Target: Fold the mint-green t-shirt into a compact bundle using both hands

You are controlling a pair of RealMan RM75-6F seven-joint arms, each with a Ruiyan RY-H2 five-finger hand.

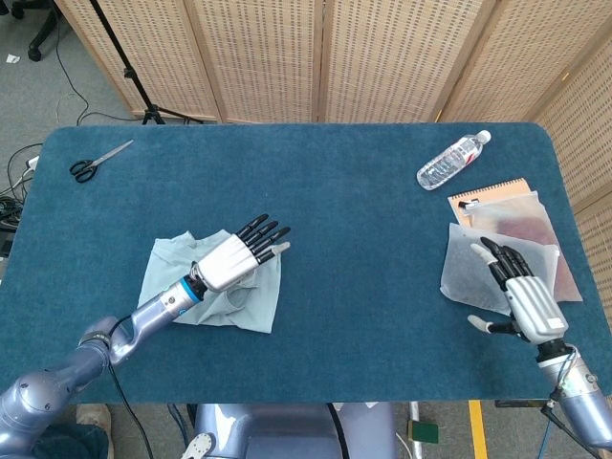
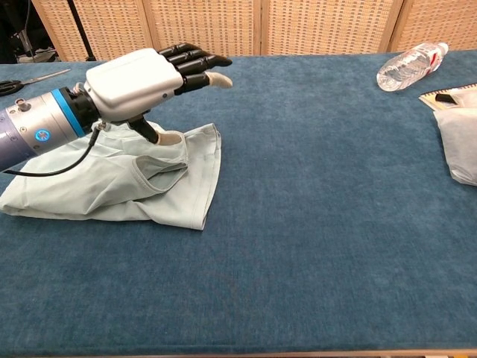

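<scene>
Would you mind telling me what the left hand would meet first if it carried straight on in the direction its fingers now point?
Probably nothing nearby: the left hand is raised above the mint-green t-shirt, pointing over bare blue table roughly toward the water bottle, though depth is uncertain.

Left hand (image 2: 145, 74): white shell, black fingers; blue wrist ring, silver forearm, black cable; right hand (image 1: 524, 296) alike.
</scene>
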